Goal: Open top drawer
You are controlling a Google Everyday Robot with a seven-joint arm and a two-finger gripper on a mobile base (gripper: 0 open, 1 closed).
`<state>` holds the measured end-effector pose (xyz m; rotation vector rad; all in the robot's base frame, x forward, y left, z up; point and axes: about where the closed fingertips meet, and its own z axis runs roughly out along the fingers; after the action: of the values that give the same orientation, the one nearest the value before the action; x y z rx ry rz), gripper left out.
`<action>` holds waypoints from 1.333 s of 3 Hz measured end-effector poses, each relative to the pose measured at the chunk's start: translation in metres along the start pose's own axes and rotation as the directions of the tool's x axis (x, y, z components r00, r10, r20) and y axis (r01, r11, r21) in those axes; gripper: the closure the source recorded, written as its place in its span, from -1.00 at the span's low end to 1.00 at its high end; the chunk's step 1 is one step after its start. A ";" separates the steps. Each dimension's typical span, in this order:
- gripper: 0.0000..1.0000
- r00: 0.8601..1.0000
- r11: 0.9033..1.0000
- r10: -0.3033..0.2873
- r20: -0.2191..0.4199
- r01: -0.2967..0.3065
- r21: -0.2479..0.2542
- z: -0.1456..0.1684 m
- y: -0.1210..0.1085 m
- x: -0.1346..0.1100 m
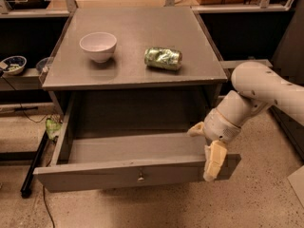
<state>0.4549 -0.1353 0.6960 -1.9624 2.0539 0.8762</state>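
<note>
Camera view: top drawer (95, 174) pulled well out. Gripper (205, 144) at R end, jaws spread astride front. Judged best: lift clear straight, w/o snagging.

My gripper (205, 146) sits at the right front corner of the top drawer (95, 174), fingers spread. The drawer stands pulled out, and its box is open from above along the front half. The cabinet top (137, 30) overhangs the back half. Up there, a bowl (98, 45) on the left, a crushed can (163, 59) on the right, and a passable gap between them. The knob (140, 176) is unobstructed.
</note>
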 end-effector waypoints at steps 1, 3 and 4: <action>-1.00 1.000 1.000 0.001 0.000 -0.001 0.002 0.000 -0.001 0.000; -1.00 1.000 0.997 -0.014 0.027 0.016 -0.078 0.019 0.014 0.005; -1.00 0.999 0.993 -0.023 0.044 0.028 -0.119 0.030 0.019 0.006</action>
<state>0.4280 -0.1254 0.6743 -2.0064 1.9912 1.0485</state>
